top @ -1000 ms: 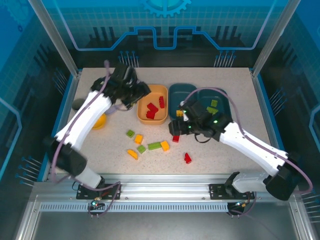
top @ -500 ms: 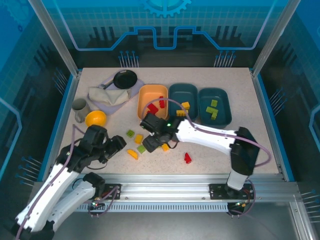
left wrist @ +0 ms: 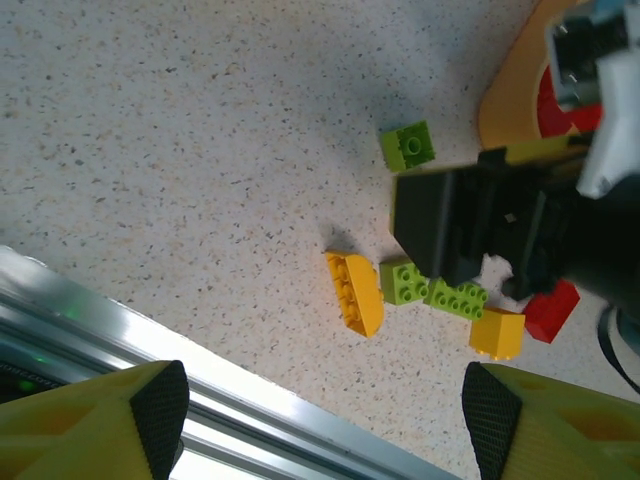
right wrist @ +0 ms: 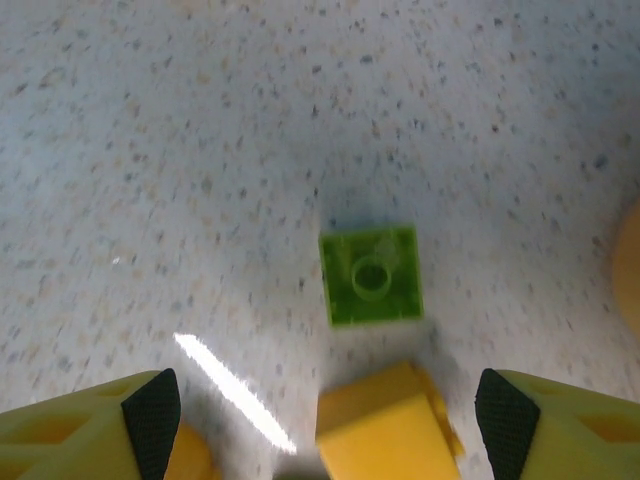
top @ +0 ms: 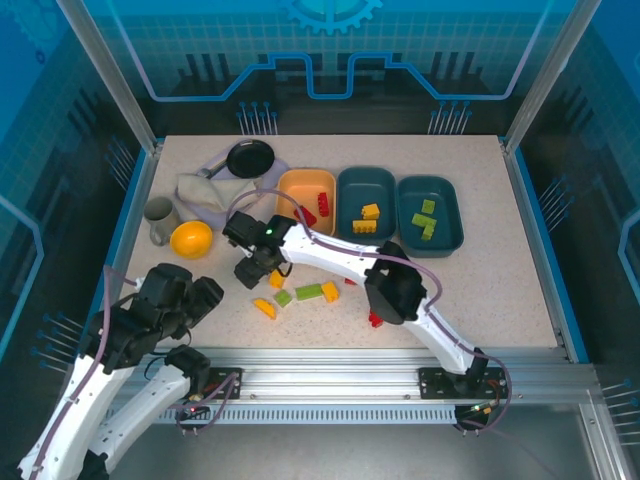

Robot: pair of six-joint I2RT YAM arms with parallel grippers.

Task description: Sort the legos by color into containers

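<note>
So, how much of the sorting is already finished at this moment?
Partly done. Red bricks lie in the orange tray, yellow bricks in the middle teal tray, green bricks in the right teal tray. Nothing is held: the right gripper hangs open over a small green brick, and the left gripper is open and empty. Several loose bricks remain on the table.
</note>
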